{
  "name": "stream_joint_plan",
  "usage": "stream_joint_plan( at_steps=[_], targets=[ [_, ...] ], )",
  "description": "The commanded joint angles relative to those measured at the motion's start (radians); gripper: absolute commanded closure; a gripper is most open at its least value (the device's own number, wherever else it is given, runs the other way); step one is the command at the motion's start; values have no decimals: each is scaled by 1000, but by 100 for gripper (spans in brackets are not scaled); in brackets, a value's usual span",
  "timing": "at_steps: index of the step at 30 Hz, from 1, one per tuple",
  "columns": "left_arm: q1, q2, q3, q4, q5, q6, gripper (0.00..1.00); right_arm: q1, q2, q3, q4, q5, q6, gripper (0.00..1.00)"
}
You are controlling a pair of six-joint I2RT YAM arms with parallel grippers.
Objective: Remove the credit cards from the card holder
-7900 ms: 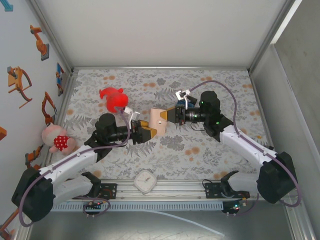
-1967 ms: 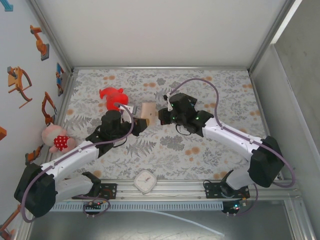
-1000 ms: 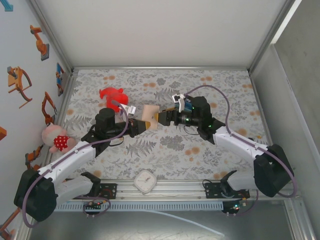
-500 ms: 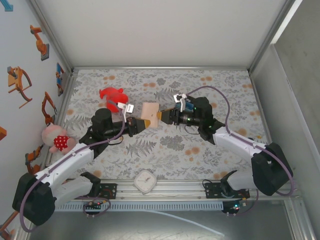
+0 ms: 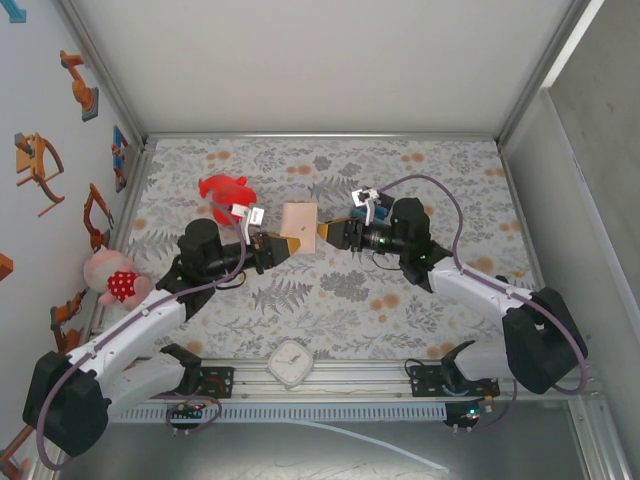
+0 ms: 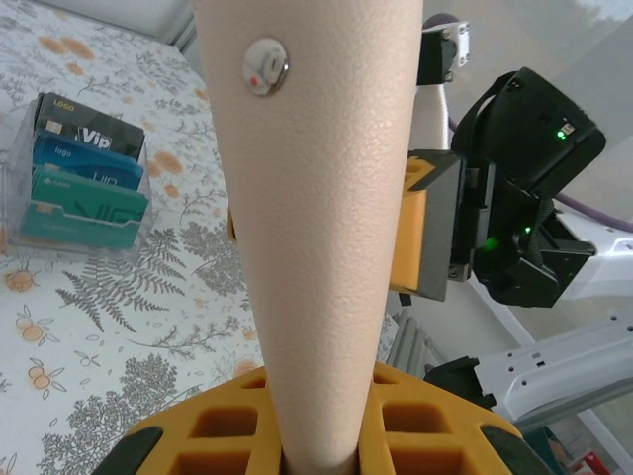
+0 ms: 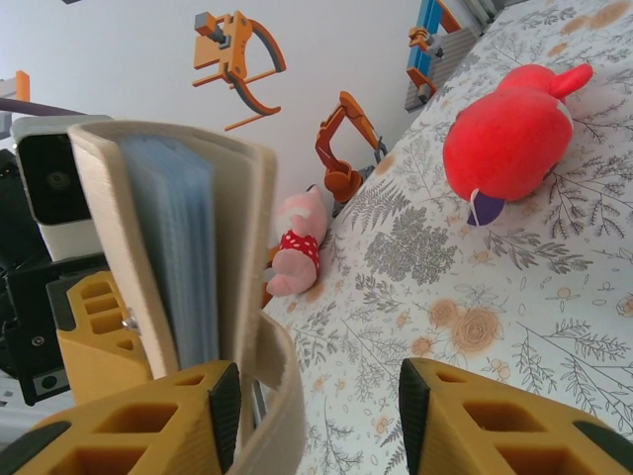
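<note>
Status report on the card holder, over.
Left pincer shut on card holder, held folded above the table. Right pincer open at its edge, side tab between jaws. Red toy apart.

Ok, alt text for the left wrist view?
A tan card holder stands upright, clamped at its base between the left gripper's fingers, a snap near its top. Behind it is the right gripper; at left, a clear stand of blue and teal cards sits on the floral table.

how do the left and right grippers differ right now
The left gripper is shut on one end of the card holder. The right gripper has its jaws apart, with one finger beside the holder's edge. The left reaches in from the holder's left side, the right from its right. Both have yellow fingers.
</note>
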Motion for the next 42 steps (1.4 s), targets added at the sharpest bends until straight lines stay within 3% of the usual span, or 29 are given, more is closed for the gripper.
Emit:
stream_joint_plan(
  at_steps=[1,17,30,42],
  targets=[
    [1,-12,3,84,32,-16,100,-5,-20,-7,37,-9,14,54],
    [-6,46,14,143,43,-46,100,-1,37,-10,151,-74,75,54],
    [-10,52,5,239,66,-76,100,-1,56,-25,172,-71,75,63],
    [-10,28,-9,238,55,-72,100,-2,34,-47,171,-62,77,64]
  ],
)
